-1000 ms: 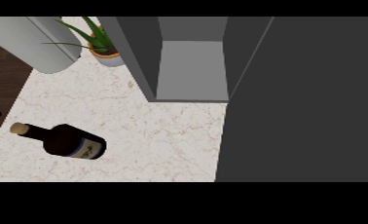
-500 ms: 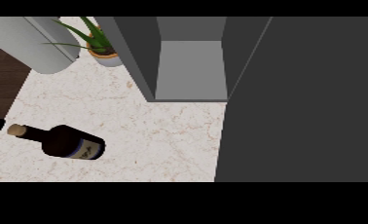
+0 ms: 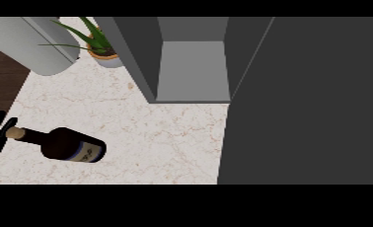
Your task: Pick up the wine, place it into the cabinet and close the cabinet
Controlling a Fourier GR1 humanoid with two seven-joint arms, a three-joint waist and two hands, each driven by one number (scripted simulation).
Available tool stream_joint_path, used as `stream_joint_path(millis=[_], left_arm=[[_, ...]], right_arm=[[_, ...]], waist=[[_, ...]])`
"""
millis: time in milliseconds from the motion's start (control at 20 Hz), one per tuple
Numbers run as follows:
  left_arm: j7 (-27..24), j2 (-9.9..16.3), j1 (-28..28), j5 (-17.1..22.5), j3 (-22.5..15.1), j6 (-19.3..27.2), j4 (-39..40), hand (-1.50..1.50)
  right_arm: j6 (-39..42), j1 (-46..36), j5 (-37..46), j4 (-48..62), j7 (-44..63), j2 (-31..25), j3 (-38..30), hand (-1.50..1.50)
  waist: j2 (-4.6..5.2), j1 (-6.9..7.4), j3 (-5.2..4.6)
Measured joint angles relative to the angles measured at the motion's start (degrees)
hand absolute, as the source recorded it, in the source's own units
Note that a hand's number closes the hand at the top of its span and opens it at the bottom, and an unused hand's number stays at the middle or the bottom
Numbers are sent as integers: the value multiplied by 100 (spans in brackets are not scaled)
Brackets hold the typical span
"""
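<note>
Head view has the wine bottle [image 3: 67, 145] standing upright on the marble counter [image 3: 167, 132], low left, neck nearest the left edge. Cabinet [image 3: 191, 68] sits open up top, its door [image 3: 299, 102] swung out on the right. Looks like the pick-up step, nothing grabbed yet. A sliver of black fingers [image 3: 6, 131] pokes in at the left edge, right by the cork, presumably the left hand; can't tell if they're open or curled. Right hand isn't showing. Next it needs to wrap round the bottle's neck.
</note>
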Motion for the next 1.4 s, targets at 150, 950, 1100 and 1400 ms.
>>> stream_joint_path(millis=[150, 950, 1100, 1400], left_arm=[[-310, -45, -133, -252, 49, -81, 356, -150], [-1549, -24, -387, -954, 103, -847, 2083, -150], [-1857, -69, -470, -1147, 51, -943, 2438, -150], [-2175, -37, -627, -1296, 57, -1005, 2910, -150]], right_arm=[[21, 86, 0, 5, -81, 45, -8, -150], [8, -31, 32, 20, -31, 97, 55, -150], [17, -54, 22, 1, 34, 86, 43, -150], [101, -7, -15, -13, 68, 86, -81, -150]], waist=[[1, -10, 1], [3, 0, 1], [2, -9, 1], [0, -11, 1]])
